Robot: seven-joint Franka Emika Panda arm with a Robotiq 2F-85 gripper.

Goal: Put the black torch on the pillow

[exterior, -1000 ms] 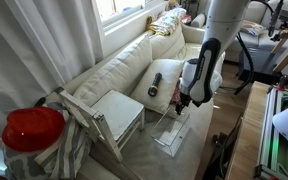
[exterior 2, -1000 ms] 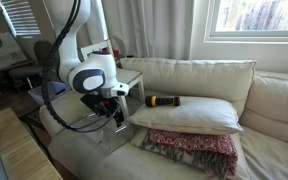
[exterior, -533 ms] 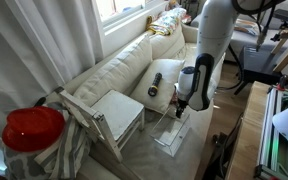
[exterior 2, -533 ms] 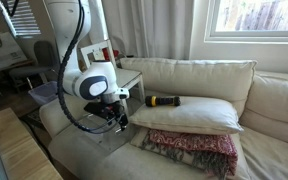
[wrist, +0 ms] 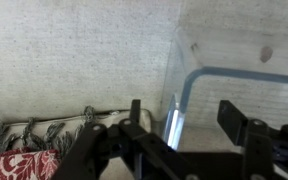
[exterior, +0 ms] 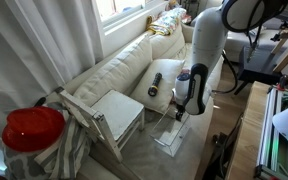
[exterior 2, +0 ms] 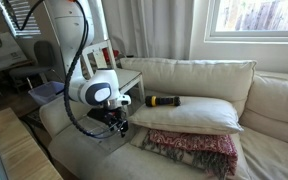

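Note:
The black torch (exterior: 155, 84) lies flat on the cream pillow (exterior: 170, 72) on the sofa; in both exterior views it rests on the pillow's top (exterior 2: 162, 100), with the pillow (exterior 2: 199, 115) plump beneath it. My gripper (exterior: 180, 112) (exterior 2: 117, 124) hangs low over the sofa seat, apart from the torch and in front of the pillow. In the wrist view the gripper (wrist: 187, 125) is open and empty, its jaws straddling the edge of a clear plastic box (wrist: 234, 70). The torch is out of the wrist view.
The clear plastic box (exterior: 172, 136) sits on the sofa seat under the gripper. A red patterned cushion (exterior 2: 189, 150) with a fringe lies in front of the pillow, and it also shows in the wrist view (wrist: 14, 165). A white chair (exterior: 119, 112) and a red object (exterior: 32, 128) stand nearby.
The arm has folded and the gripper has dropped lower toward the sofa seat by the clear box. The torch has not moved on the pillow.

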